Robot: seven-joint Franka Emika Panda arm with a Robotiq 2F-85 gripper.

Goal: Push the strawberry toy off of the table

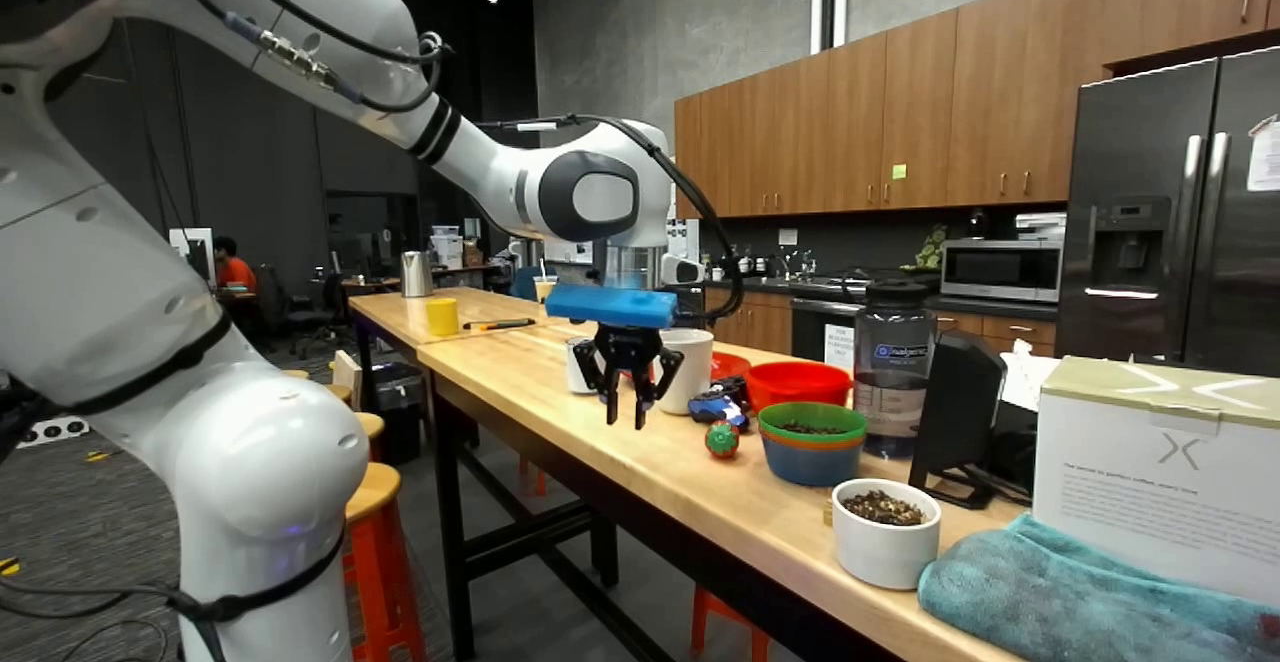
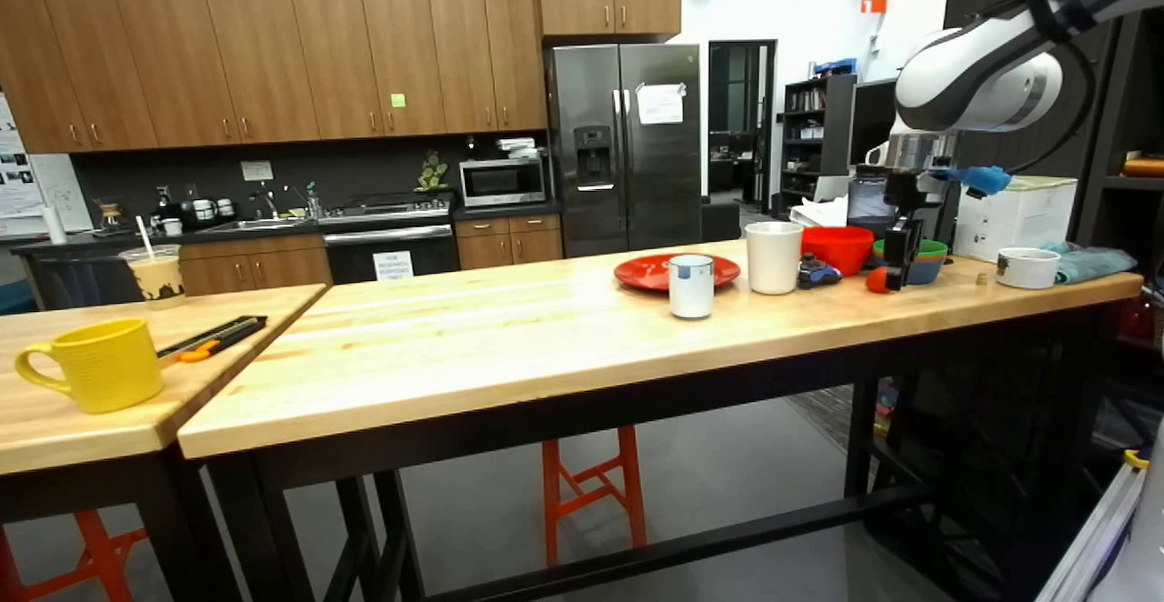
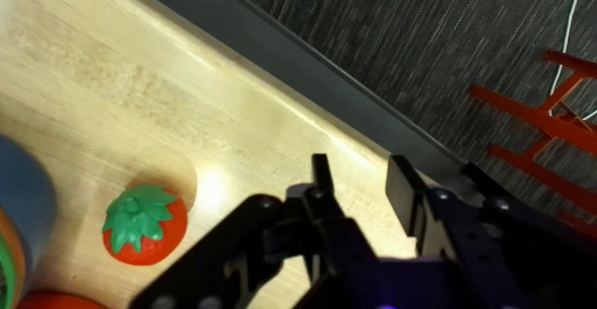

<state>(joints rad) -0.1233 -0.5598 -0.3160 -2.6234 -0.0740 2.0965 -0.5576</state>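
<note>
The strawberry toy [image 1: 722,439] is red with a green leafy cap and sits on the wooden table [image 1: 520,412], near the stacked bowls. In an exterior view it [image 2: 877,281] is partly covered by the gripper's fingers. In the wrist view the toy [image 3: 144,225] lies left of the jaws, apart from them. My gripper [image 3: 357,159] is open with a moderate gap and nothing between its fingers. It hangs over the table close to its long edge. In an exterior view the fingertips [image 1: 626,422] are left of the toy and a little higher in the picture.
Stacked blue, orange and green bowls [image 1: 812,452] stand beside the toy. A red bowl [image 2: 835,249], a blue-black controller-like object [image 2: 817,273] and a tall white cup [image 2: 774,256] are close by. A white bowl [image 1: 885,542] stands near the edge. An orange stool [image 3: 536,117] is below.
</note>
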